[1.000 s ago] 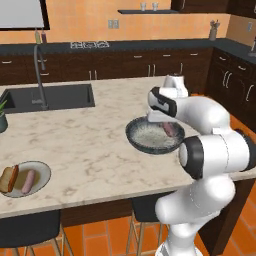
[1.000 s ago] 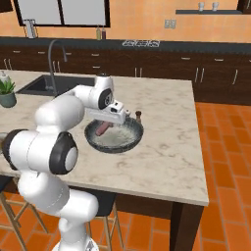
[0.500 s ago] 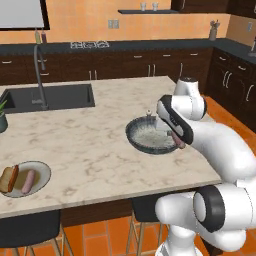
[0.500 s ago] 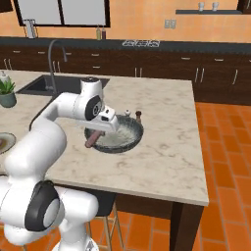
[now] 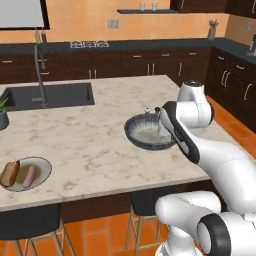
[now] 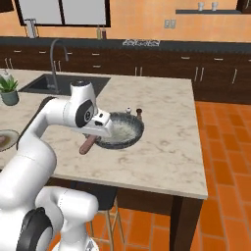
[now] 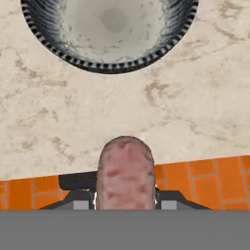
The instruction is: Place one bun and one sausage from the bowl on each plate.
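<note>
Reddish-brown sausage (image 6: 88,144) hangs clamped in the gripper (image 6: 92,139), tilted end-down over the near edge of the counter; in the hand view its mottled pink end (image 7: 126,172) rises between the two dark finger tips, which are closed against its sides. Just beyond it sits the dark bowl (image 6: 117,131), wide and shallow with a thick rim, its pale inner surface bare in the hand view (image 7: 110,29). In the left base view the bowl (image 5: 148,131) lies on the right half of the marble island counter (image 5: 85,135), with the white forearm passing over its right side.

Two small shakers (image 6: 133,112), one light-capped and one dark, stand just behind the bowl's far rim. Well apart from the bowl, at the counter's near left corner, a grey-beige plate (image 5: 26,174) carries a brown bun (image 5: 10,173) and a pink sausage (image 5: 29,176) lying side by side. Part of this plate's rim (image 6: 7,139) appears at the left edge of the right base view.

Farther back, a dark sink (image 5: 50,96) with a curved tap (image 5: 39,75) is set into the counter, and a potted plant (image 6: 8,89) stands beside it.
</note>
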Controlling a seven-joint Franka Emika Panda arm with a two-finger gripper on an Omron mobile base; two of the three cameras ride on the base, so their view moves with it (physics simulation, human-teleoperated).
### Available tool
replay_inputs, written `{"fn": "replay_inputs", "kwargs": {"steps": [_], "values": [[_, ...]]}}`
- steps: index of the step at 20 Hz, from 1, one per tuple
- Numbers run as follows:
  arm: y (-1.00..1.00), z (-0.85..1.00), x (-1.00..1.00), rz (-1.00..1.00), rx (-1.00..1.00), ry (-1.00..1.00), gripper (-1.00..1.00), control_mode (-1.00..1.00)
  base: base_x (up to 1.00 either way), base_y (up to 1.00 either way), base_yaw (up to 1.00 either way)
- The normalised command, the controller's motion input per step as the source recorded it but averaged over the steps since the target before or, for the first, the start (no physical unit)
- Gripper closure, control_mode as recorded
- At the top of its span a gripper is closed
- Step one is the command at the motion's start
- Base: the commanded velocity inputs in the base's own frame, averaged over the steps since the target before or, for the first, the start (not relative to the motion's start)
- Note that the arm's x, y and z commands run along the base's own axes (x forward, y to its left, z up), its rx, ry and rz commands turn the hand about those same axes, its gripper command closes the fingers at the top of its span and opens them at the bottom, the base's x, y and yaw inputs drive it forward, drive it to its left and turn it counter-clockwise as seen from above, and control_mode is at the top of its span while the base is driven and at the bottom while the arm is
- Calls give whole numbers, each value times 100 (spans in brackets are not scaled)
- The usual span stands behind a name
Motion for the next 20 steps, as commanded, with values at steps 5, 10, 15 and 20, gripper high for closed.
{"fn": "replay_inputs", "kwargs": {"steps": [5, 10, 15, 20], "values": [[0, 0, 0, 0, 0, 0, 100, 100, -71, 84, -1], [0, 0, 0, 0, 0, 0, 100, 100, -7, 100, 0], [0, 0, 0, 0, 0, 0, 100, 100, 0, 100, 0], [0, 0, 0, 0, 0, 0, 100, 100, 0, 100, 0]]}}
